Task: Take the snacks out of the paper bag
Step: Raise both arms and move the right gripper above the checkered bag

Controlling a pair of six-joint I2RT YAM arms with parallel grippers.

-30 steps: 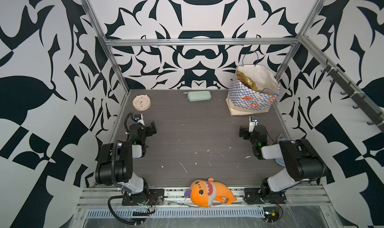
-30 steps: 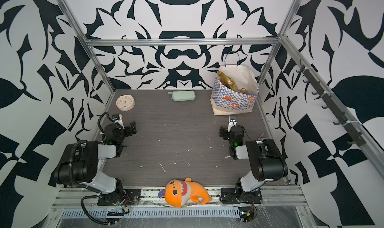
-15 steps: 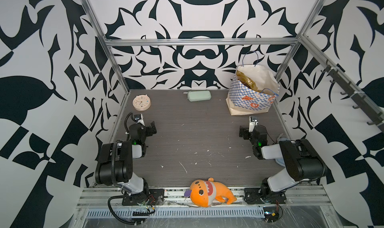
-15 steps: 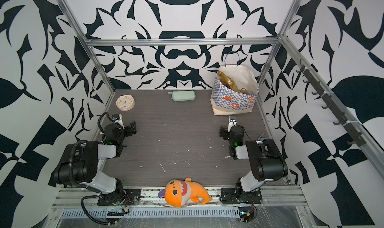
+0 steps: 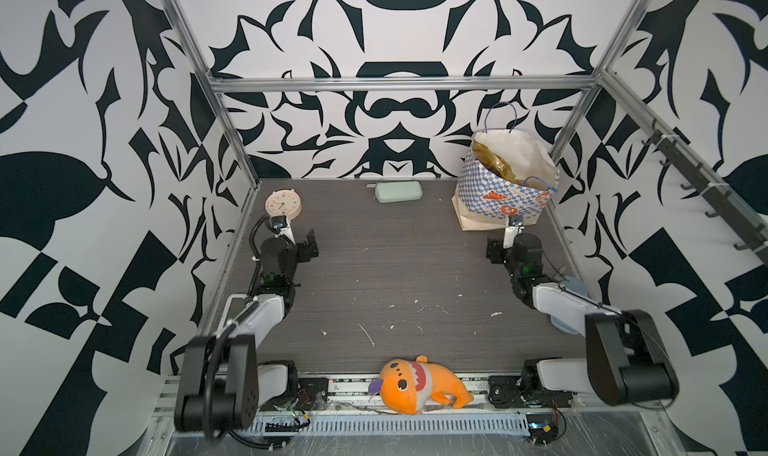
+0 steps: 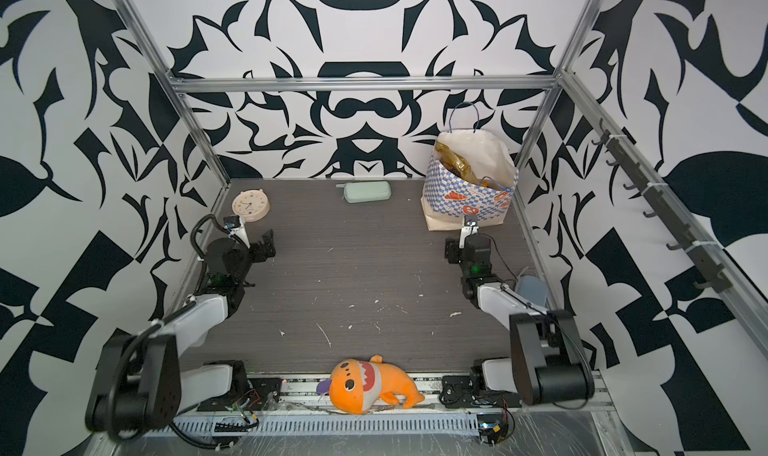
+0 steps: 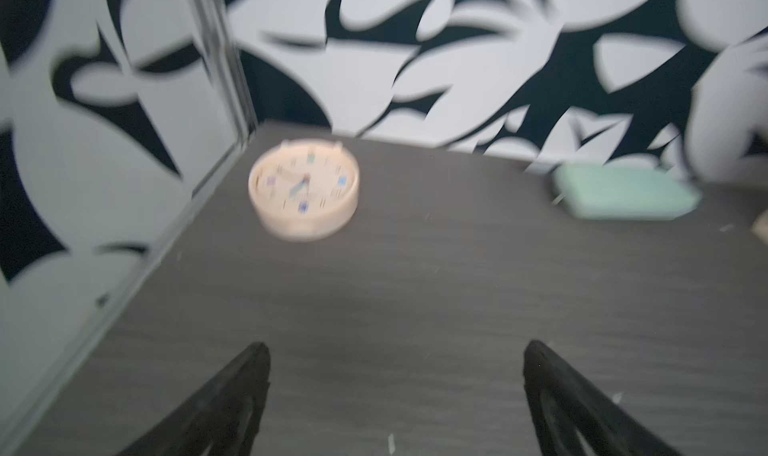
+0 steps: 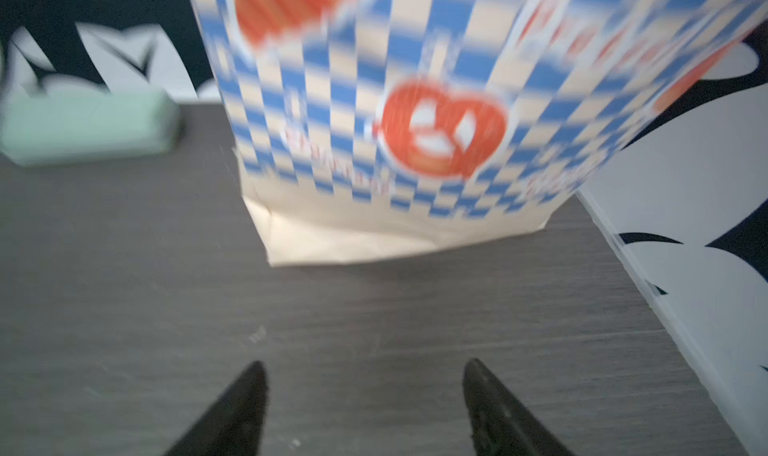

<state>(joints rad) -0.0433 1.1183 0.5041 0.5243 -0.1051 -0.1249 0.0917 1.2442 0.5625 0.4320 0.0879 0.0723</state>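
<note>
Blue-and-white checks: that's the bag [image 5: 505,186], upright in the far right corner of the table [image 5: 395,275]. Its mouth is open to the ceiling. One thin blue cord handle stands up against the back wall and the other flops over the near rim. Down against the white lining sit the snacks [image 5: 492,163]. All I can make out is crinkly gold-brown plastic at the left side of the mouth, and I can't tell how many packets lie under it.

Now the right gripper [image 8: 365,363]. It's low over the wood, just in front of the bag's cream base and pointing straight at it, close but not touching. Its two black fingers stand a moderate way apart with only bare table between them. The right wrist view is smeared, though the orange pretzel picture on the bag comes through.

Over on the other side is the left gripper [image 7: 397,346], with its fingers spread wide and nothing in them. It faces the cream clock [image 5: 283,204] in the far left corner, well apart from the bag. That wrist view is blurred too.

A mint-green case [image 5: 398,192] lies along the back wall between clock and bag, nearer the bag. An orange plush [image 5: 415,381] sprawls on the near rail between the two arm bases.
</note>
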